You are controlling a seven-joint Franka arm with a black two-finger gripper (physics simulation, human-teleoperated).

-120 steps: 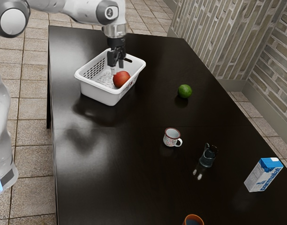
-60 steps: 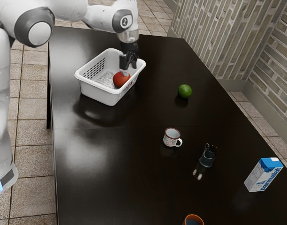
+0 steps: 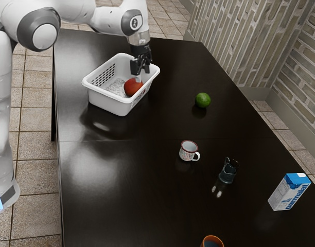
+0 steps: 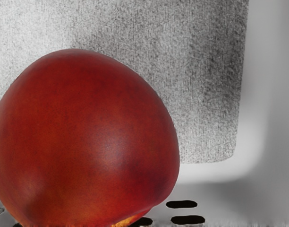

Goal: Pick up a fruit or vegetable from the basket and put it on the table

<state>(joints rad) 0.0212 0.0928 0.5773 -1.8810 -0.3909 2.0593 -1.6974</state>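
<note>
Seen in the exterior view, one red fruit (image 3: 132, 87) lies in one white basket (image 3: 105, 98), by the side wall at the exterior view's right. Gripper (image 3: 142, 75) just above it, fingers apart. On the table (image 3: 116, 190): one green fruit (image 3: 203, 100), one mug (image 3: 188, 151), one glass jug (image 3: 228, 172), one carton (image 3: 289, 192), one orange cup (image 3: 212, 237).

Wrist view: red fruit roundish, no clear long axis; orange patch (image 4: 127, 220) toward the slotted wall (image 4: 220, 203).
</note>
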